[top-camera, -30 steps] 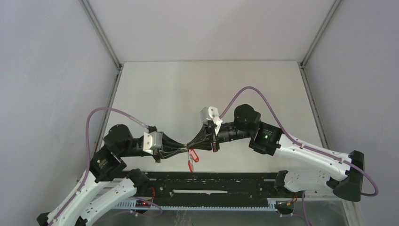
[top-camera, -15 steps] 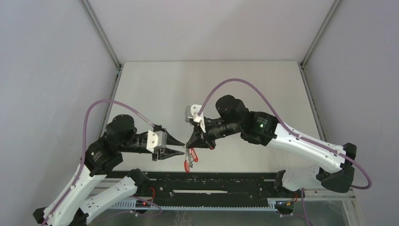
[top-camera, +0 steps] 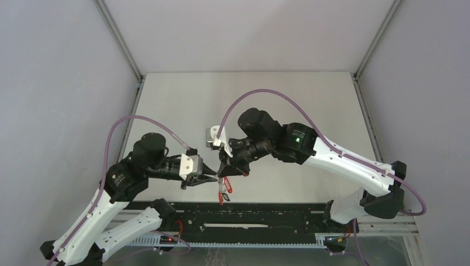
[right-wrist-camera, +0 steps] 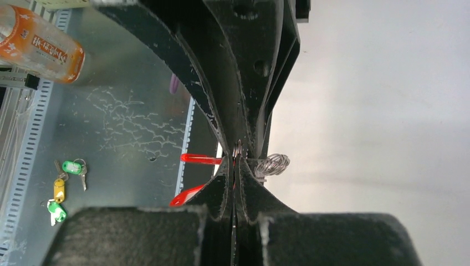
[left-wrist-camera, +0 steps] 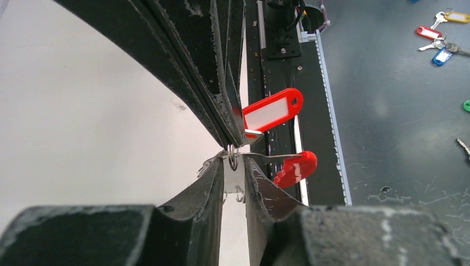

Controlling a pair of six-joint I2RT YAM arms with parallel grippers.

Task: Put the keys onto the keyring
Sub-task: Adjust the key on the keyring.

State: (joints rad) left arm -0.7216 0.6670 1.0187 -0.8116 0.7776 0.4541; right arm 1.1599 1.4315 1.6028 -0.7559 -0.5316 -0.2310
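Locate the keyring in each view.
Left wrist: keyring at centre, at the left tool's tips.
Right wrist: centre, pinched at the right tool's tips.
Top external: too small to see; where both tools meet, above the red tag.
Shared landmark: the red tag.

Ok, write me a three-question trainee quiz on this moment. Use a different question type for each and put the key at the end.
1. True or false: the right gripper is shut on the keyring.
2. Multiple choice: what colour is the labelled tag hanging beside the ring? A green, B red, C blue.
3. Fill in: in the left wrist view, the ring sits between the slightly parted fingertips of the ___ gripper.

Key: 1 true. 2 B. 3 left, meaning the left gripper.
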